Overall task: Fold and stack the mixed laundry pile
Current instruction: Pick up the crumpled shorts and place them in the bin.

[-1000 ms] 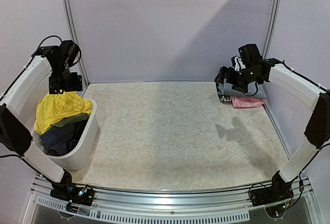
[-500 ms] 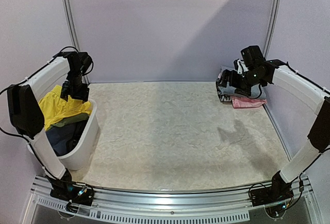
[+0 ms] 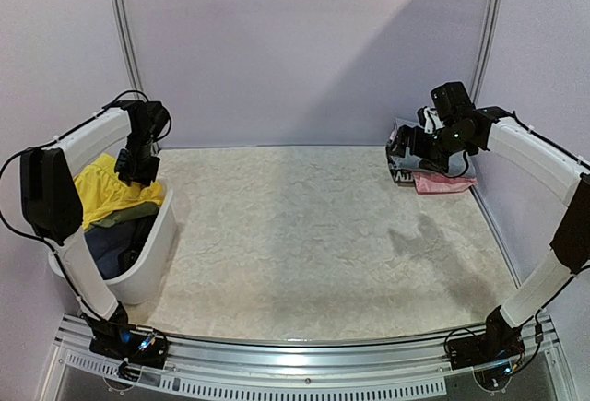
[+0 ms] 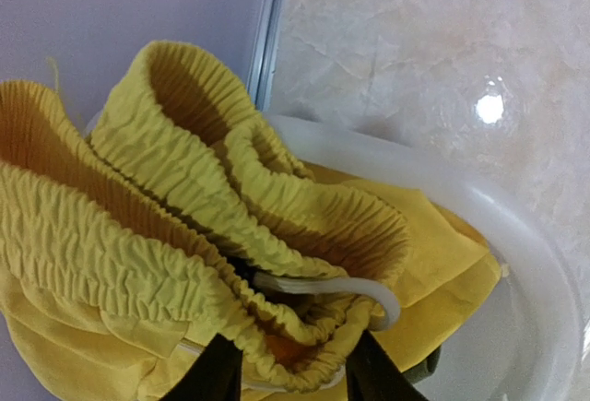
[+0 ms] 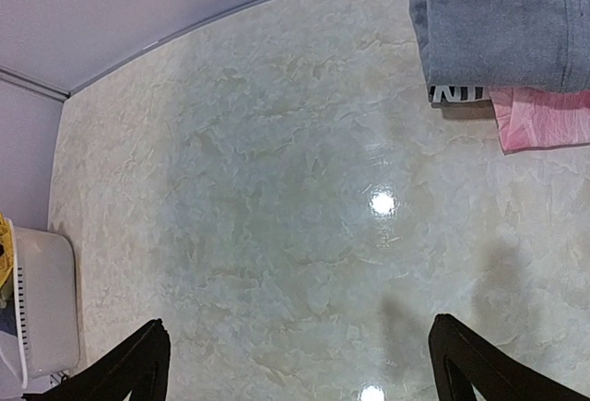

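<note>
The yellow shorts (image 3: 106, 194) lie on top of the laundry pile in the white tub (image 3: 159, 252), over an olive piece (image 3: 124, 218) and a dark blue one (image 3: 109, 244). My left gripper (image 3: 138, 172) reaches into the tub's far end. In the left wrist view its jaws (image 4: 293, 364) pinch the gathered elastic waistband of the shorts (image 4: 184, 189), beside a white drawstring (image 4: 332, 283). My right gripper (image 3: 401, 157) hovers open at the far right, with only bare table between its fingers (image 5: 152, 346). Close by lies a folded grey garment (image 5: 498, 23) on a pink piece (image 5: 544, 115).
The tub rim (image 4: 516, 235) stands against the left wall post. The folded stack (image 3: 442, 182) sits in the far right corner by the side wall. A marbled beige tabletop (image 3: 313, 235) spreads between the tub and the stack.
My left arm has swung down and right from above the tub onto the shorts, and its jaws have closed in on the waistband. The right arm has barely moved.
</note>
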